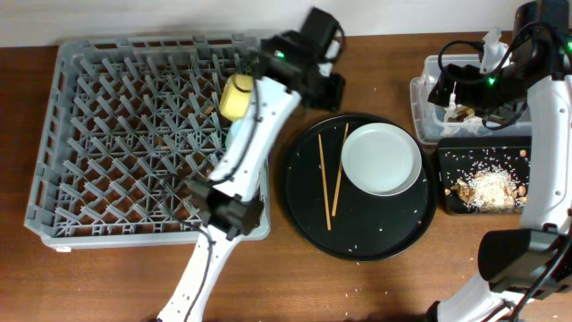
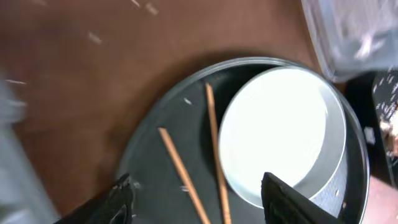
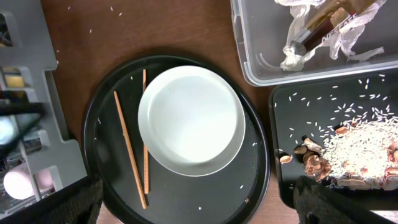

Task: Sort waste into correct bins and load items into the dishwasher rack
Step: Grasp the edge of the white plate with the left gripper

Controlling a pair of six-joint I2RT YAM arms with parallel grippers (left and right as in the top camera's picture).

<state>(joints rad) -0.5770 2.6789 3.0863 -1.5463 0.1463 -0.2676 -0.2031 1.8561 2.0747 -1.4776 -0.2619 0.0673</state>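
Chopsticks on round tray: thin, light, stiff, apt to roll, so pinch mid-shaft; L gripper & R gripper wide apart, empty.

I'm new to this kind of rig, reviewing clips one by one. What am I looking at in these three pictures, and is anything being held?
Two robot arms work at a table. The overhead view shows both: the left arm reaching over the dishwasher rack, the right arm above the clear tub. The other two pictures come from cameras on each wrist, looking down past open, empty jaws. A yellow bowl sits in the rack. The round black tray carries a plate and two chopsticks. Napkins lie in the tub; rice lies in the shallow black tray. Nothing is held.
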